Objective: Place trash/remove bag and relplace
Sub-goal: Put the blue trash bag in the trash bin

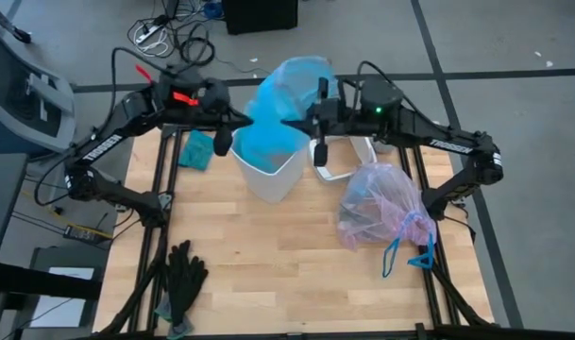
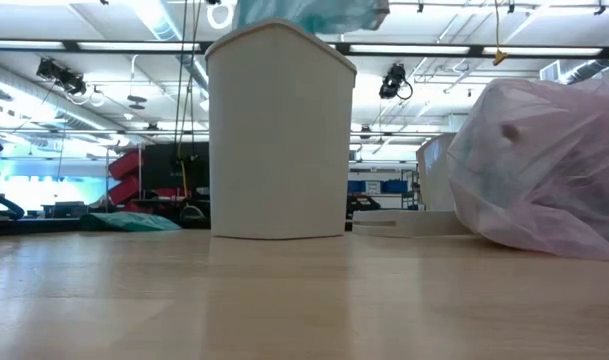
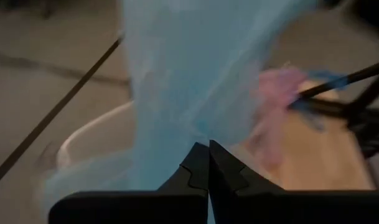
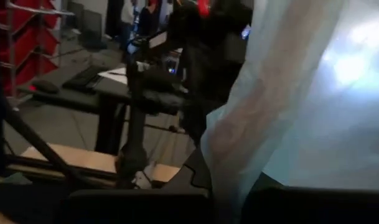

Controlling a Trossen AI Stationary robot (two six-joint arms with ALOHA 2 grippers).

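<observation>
Both end effectors are over the white bin point(image 1: 268, 170) at the far middle of the tabletop point(image 1: 268, 274), each pinching the light-blue plastic bag point(image 1: 282, 113) that billows above the bin's mouth. The left end effector point(image 1: 238, 119) meets it from the left, its fingers point(image 3: 201, 171) pressed together on the film; the right end effector point(image 1: 296, 123) comes in from the right, fingers closed on the opposite side of the film. The relation that matters is between the blue bag's open edge and the bin rim: the bag hangs directly over the opening, partly inside, between the two arms, so seating it likely calls for both to spread the edge outward and down. The filled pink-lavender bag point(image 1: 381, 208), tied with blue drawstrings point(image 1: 410, 253), lies on the tabletop to the bin's right, nearer the right arm. Black gloves point(image 1: 183, 279) lie at the near left.
</observation>
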